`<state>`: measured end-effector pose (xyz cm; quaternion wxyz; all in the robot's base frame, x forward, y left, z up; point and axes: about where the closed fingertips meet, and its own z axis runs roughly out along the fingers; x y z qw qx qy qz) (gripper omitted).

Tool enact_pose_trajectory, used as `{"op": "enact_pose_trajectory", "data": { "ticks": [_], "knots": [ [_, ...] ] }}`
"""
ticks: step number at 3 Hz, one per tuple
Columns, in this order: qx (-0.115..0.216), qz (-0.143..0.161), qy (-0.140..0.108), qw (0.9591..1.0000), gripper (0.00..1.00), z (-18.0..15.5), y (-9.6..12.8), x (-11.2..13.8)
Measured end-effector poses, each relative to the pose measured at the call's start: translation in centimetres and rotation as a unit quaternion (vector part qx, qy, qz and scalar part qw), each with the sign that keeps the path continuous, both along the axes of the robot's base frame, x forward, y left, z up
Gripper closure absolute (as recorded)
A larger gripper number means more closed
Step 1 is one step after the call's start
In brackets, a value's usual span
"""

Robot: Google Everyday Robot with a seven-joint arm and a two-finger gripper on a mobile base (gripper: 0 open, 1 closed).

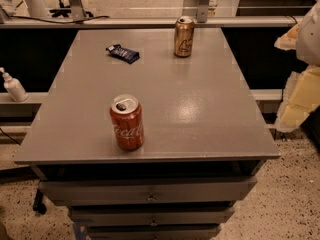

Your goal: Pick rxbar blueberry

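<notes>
The rxbar blueberry [122, 53] is a small flat bar in a dark navy wrapper with pale lettering. It lies on the far left part of the grey table top [200, 109]. My gripper [296, 96] shows as a pale, yellowish shape at the right edge of the view, beyond the table's right side. It is far from the bar and holds nothing that I can see.
A red cola can [127, 122] stands upright near the front edge, left of centre. A gold can [184, 36] stands upright at the back, right of the bar. Drawers [150, 191] sit under the top. A white pump bottle [14, 86] stands on a ledge at left.
</notes>
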<state>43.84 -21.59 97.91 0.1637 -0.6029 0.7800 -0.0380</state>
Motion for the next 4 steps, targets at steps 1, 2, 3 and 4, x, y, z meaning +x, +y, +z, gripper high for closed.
{"op": "enact_pose_trajectory", "data": {
  "ticks": [1, 2, 3, 4],
  "knots": [
    [0.004, 0.001, -0.006, 1.0000, 0.00, 0.0, 0.3, 0.3],
    [0.027, 0.016, -0.017, 0.9994, 0.00, -0.9, 2.1, 2.8],
    [0.053, 0.039, -0.034, 0.9972, 0.00, -1.8, 5.0, 6.4],
    [0.085, 0.059, -0.047, 0.9935, 0.00, -2.8, 8.6, 10.3]
  ]
}}
